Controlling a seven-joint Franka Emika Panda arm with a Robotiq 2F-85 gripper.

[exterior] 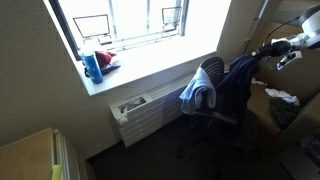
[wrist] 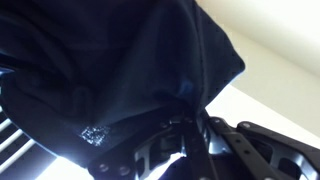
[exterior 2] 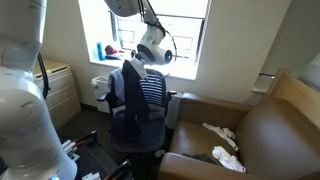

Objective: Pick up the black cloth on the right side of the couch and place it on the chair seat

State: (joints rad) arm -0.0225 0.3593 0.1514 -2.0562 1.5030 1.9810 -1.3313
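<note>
My gripper [wrist: 186,128] is shut on the black cloth [wrist: 110,70], which fills most of the wrist view. In both exterior views the gripper [exterior: 283,55] [exterior 2: 153,47] holds the dark cloth [exterior: 238,82] [exterior 2: 128,95] up beside the top of the office chair [exterior: 207,72] [exterior 2: 150,95]. The cloth hangs down along the chair's backrest. The chair seat is partly hidden by the cloth.
A blue-and-white cloth [exterior: 197,97] hangs on the chair. The brown couch [exterior 2: 262,135] [exterior: 268,118] beside the chair holds white cloths [exterior 2: 222,135]. A windowsill [exterior: 150,65] with a blue bottle [exterior: 92,68] and a radiator [exterior: 145,110] stand behind. A wooden cabinet [exterior 2: 58,88] stands by the wall.
</note>
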